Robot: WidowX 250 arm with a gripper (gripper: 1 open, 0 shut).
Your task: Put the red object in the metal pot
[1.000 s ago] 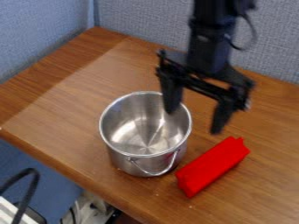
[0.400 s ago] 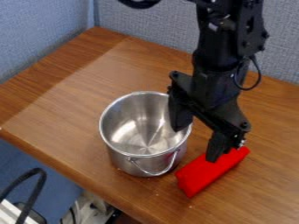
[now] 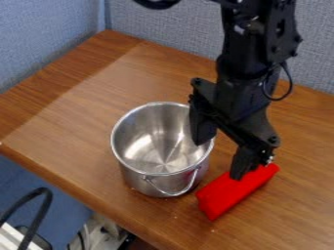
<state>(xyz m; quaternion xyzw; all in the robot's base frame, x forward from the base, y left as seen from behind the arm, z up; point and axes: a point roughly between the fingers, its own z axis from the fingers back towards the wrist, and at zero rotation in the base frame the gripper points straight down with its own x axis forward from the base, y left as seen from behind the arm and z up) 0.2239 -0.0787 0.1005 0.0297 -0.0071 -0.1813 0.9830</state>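
The red object (image 3: 235, 189), a long bright red block, lies on the wooden table at the front right, just right of the metal pot (image 3: 159, 148). The pot is a shiny steel cylinder with a thin wire handle hanging at its front, and nothing shows inside it. My black gripper (image 3: 222, 146) points down with its jaws open wide. One finger (image 3: 198, 122) hangs over the pot's right rim, and the other finger (image 3: 245, 156) stands at the block's upper end and hides part of it. Nothing is gripped.
The wooden table (image 3: 92, 83) stretches to the left and back. Its front edge runs close under the pot and the block. A blue partition stands behind, and black cables (image 3: 29, 220) hang below the table's front left.
The gripper has dropped lower and rolled about its own axis, coming down from above the table beside the pot to the block's upper end. In the last half second nothing moved.
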